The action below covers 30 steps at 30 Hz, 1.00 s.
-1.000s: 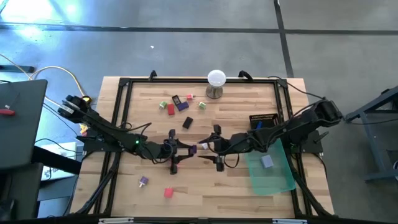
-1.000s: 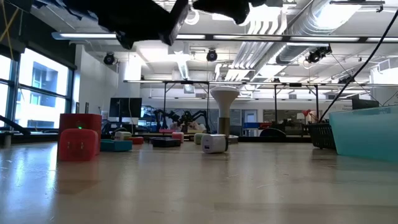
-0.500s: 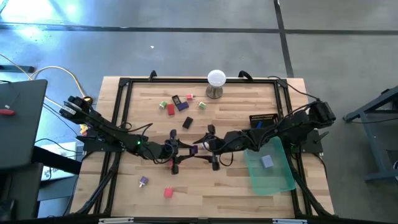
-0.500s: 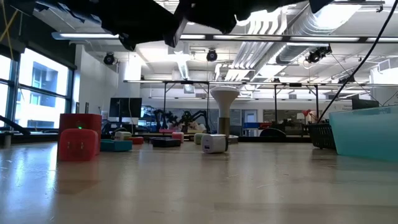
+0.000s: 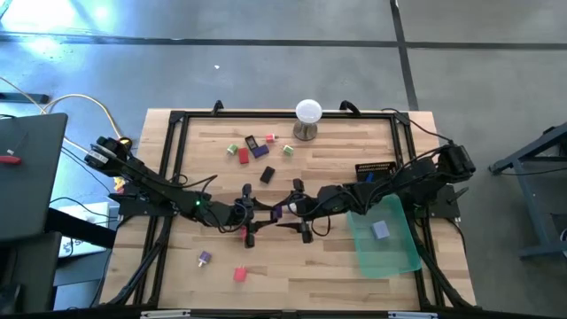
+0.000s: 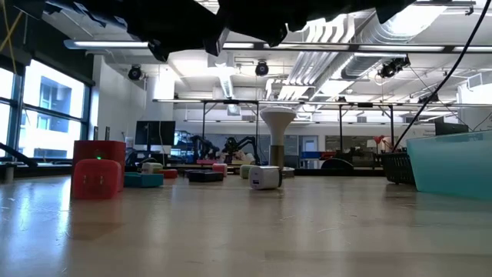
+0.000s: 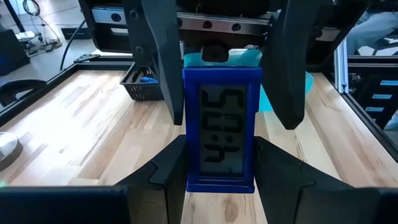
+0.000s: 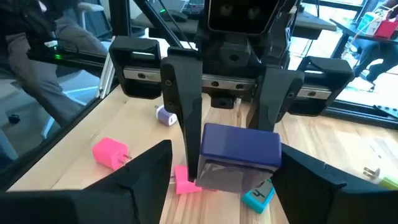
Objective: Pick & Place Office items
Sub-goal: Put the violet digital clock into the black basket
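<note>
A purple-blue block with a digit display hangs in the air above mid-table, between the two grippers. My left gripper is shut on it. My right gripper faces it from the table's right side, open, with one finger on either side of the block; I cannot tell whether they touch it. Other office items lie on the table: a cluster of red, green, purple, pink and black pieces, a lavender piece and a pink-red piece. My left gripper pinches the purple-blue block between its two fingers, which are on the block's two narrow sides near its lower end. The fingers come level from the table's left. The block is lifted clear of the table.
A white funnel-shaped top on a metal stand is at the far edge. A translucent green tray with a grey-blue piece lies at the right, and a black basket beyond it. In the low view a red block stands on the near left.
My right gripper has moved toward the table's left, closing on my left gripper until its open fingers stand around the held block. My left gripper and the block have stayed in place.
</note>
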Each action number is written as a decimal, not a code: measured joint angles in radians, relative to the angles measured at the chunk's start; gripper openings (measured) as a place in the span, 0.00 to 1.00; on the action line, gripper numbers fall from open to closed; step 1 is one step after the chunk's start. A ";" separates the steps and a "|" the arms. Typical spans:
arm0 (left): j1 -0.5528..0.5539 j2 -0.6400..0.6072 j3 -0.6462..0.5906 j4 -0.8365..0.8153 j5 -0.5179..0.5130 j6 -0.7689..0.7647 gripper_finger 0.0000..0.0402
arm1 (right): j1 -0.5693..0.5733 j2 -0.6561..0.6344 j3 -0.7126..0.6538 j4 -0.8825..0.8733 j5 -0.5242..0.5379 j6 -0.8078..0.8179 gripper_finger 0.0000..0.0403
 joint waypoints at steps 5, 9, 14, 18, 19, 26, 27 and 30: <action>0.003 0.000 0.000 0.000 0.000 0.000 0.36 | 0.000 0.000 0.000 0.004 0.000 0.000 0.61; 0.002 0.000 0.000 0.003 0.001 0.012 0.36 | 0.000 0.000 0.000 0.006 -0.002 -0.001 0.58; 0.002 0.000 0.000 0.010 0.001 0.013 0.36 | -0.007 -0.001 0.000 0.008 -0.003 -0.001 0.49; 0.003 0.000 0.000 0.008 0.000 0.018 0.36 | -0.013 -0.002 0.000 -0.003 -0.007 -0.001 0.39; 0.003 0.000 -0.001 0.007 -0.001 0.020 0.36 | -0.013 -0.002 0.000 -0.007 -0.005 -0.002 0.36; 0.003 0.000 -0.001 0.008 -0.002 0.022 0.36 | -0.013 -0.002 0.000 -0.012 -0.004 -0.011 0.35; 0.003 0.000 -0.001 0.008 -0.002 0.020 0.36 | -0.013 -0.002 0.000 -0.012 -0.004 -0.011 0.35; 0.003 0.000 -0.001 0.008 -0.002 0.019 0.37 | -0.013 -0.002 0.000 -0.014 -0.004 -0.012 0.36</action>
